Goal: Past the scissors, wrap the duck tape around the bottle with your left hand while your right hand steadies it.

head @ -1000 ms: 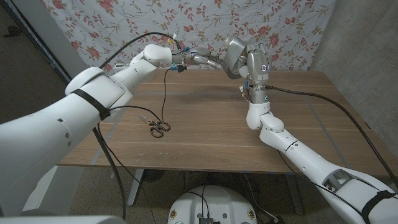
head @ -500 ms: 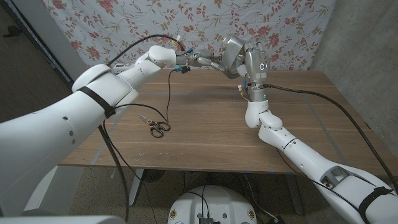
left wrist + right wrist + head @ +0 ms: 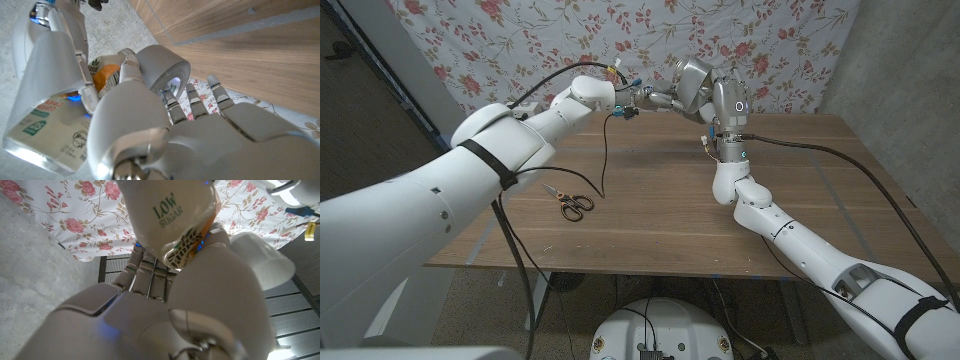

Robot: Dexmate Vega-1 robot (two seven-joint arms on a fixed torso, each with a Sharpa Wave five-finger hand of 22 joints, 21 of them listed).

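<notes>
The scissors [image 3: 574, 203] lie on the table [image 3: 660, 215], in its left half, nearer to the front edge. Above the back edge, near its middle, the left hand [image 3: 645, 96] holds the tape roll [image 3: 687, 80] against the bottle [image 3: 45, 132]. The right hand [image 3: 728, 100] holds the bottle, just right of the roll.

Printed in green on the white label of the bottle [image 3: 170, 215], held in the right hand [image 3: 210, 310]: "LOW SUGAR", clear in the right wrist view. Further lettering lower on the same label, beside the orange patch, too curled and cut off to read. On the bottle's label in the left wrist view [image 3: 47, 125]: small green badges and lines of print, upright and partly legible, "APPLE MANGO" among them. No readable text on the duck tape [image 3: 162, 70].
</notes>
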